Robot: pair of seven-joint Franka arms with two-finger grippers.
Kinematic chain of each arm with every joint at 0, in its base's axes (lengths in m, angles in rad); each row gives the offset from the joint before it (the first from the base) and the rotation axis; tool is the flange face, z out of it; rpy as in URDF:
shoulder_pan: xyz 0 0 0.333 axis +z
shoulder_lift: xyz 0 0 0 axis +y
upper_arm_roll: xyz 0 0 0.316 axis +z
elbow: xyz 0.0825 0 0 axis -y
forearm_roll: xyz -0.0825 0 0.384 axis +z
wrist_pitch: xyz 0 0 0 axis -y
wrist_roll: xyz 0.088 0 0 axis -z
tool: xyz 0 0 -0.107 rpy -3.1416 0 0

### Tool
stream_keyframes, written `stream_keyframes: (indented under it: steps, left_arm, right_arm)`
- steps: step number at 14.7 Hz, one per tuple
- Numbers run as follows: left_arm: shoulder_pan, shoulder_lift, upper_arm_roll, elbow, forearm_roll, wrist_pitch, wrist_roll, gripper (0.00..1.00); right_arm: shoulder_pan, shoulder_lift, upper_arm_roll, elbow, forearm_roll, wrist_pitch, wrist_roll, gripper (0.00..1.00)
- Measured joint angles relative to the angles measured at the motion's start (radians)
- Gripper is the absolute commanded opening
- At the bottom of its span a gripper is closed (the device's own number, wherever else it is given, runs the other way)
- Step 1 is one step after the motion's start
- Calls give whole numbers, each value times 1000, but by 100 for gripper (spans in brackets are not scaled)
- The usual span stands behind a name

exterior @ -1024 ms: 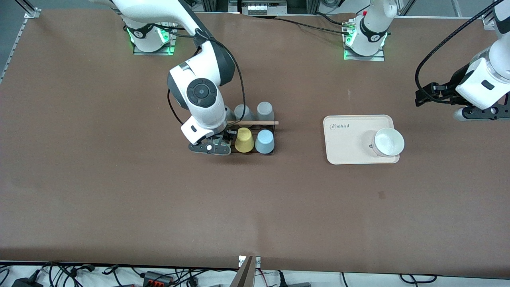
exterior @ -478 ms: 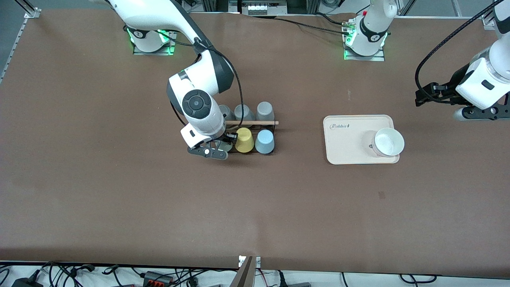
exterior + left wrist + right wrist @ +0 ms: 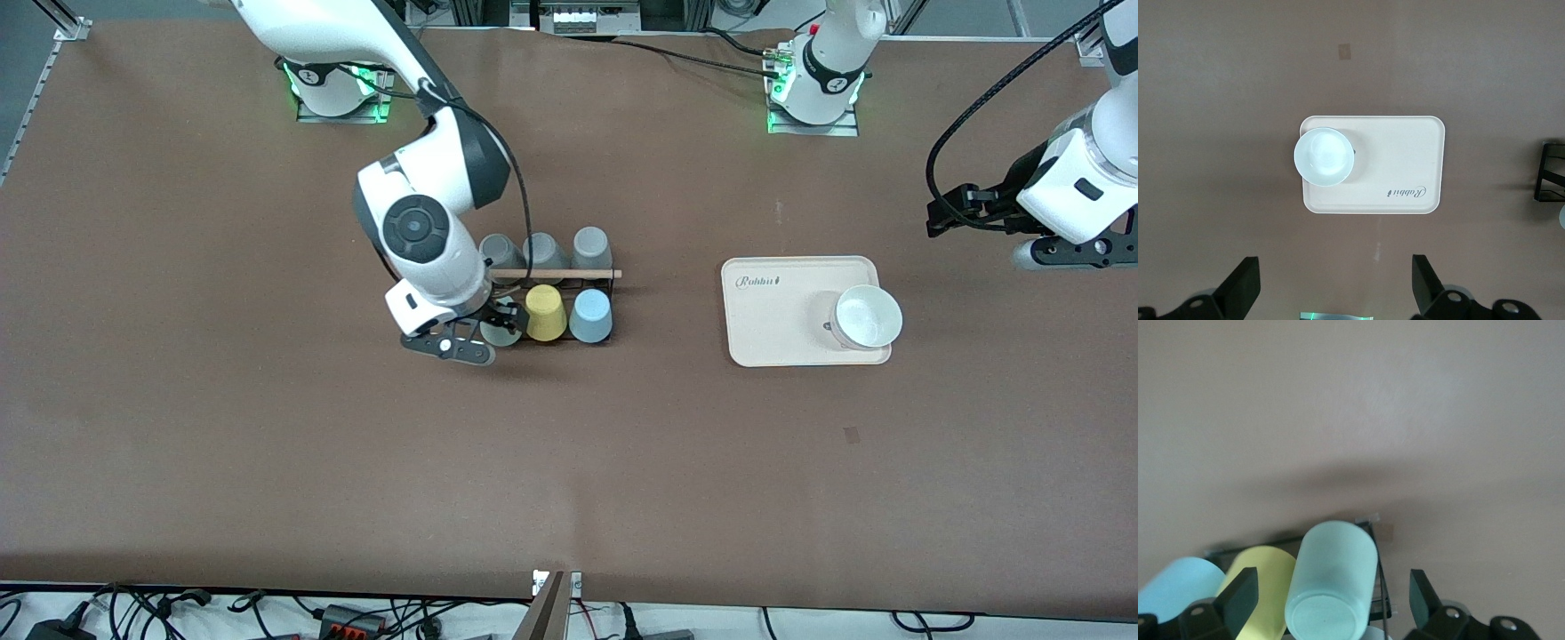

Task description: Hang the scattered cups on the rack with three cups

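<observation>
Your brown table (image 3: 267,444) carries two things directly — the black wire rack (image 3: 605,286) and, well apart from it toward the left arm's end, the cream tray (image 3: 773,311) — both resting flat on its surface.

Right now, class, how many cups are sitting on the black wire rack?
6. On the rack, the row nearer the front camera holds the sage green cup, yellow cup and pale blue cup; three grey cups fill the farther row.
</observation>
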Motion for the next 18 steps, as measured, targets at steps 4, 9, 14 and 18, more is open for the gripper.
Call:
stream_keyframes:
  steps: [4, 9, 14, 18]
  left_arm:
    - [0, 0, 0, 0, 0, 0, 1, 100]
    - [0, 0, 0, 0, 0, 0, 3, 100]
    - [1, 0, 0, 0, 0, 0, 6, 100]
    - [1, 0, 0, 0, 0, 0, 7, 100]
  right_arm:
    - [-88, -66, -10, 59, -1, -82, -37, 100]
    - [-254, -144, -16, 81, -2, -176, -237, 100]
    - [-401, -210, -18, 82, -2, -272, -415, 100]
    - [-504, -231, -20, 125, -2, -355, -596, 100]
